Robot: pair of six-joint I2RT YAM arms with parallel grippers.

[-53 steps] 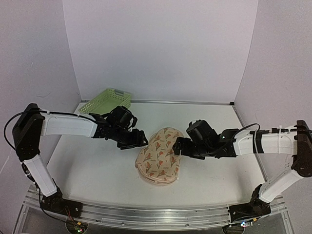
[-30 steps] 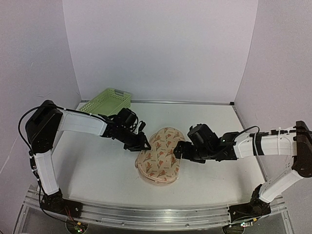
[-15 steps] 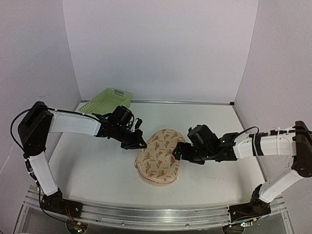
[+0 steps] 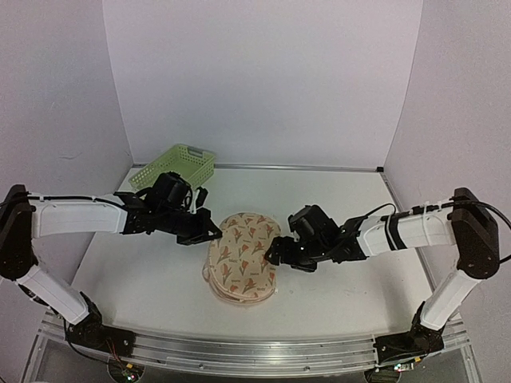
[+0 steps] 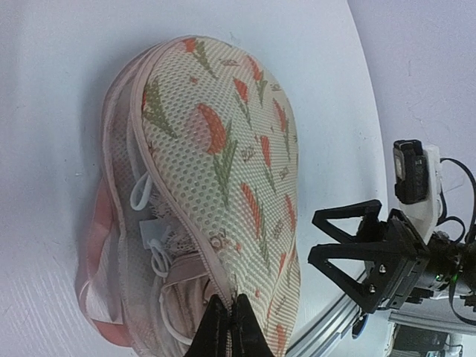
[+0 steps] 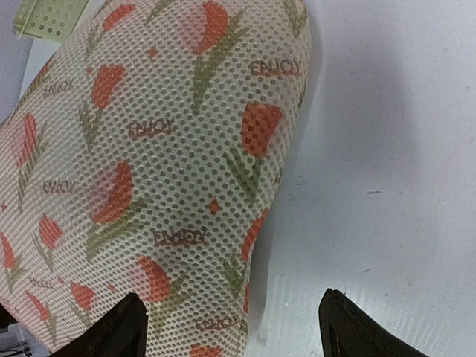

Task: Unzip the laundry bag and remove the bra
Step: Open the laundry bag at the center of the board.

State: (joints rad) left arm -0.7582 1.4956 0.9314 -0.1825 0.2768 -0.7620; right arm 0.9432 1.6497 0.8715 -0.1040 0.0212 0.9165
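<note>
Left jaws shut, dragging laundry bag (image 4: 242, 255) leftward.

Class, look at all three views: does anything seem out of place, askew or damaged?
Only the laundry bag: its zipped edge gapes along one side, with white cords showing inside. The left gripper is shut on that edge. Nothing looks damaged.

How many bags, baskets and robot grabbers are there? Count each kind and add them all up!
laundry bag: 1
green basket: 1
grippers: 2, the left gripper and the right gripper
Total: 4
</note>
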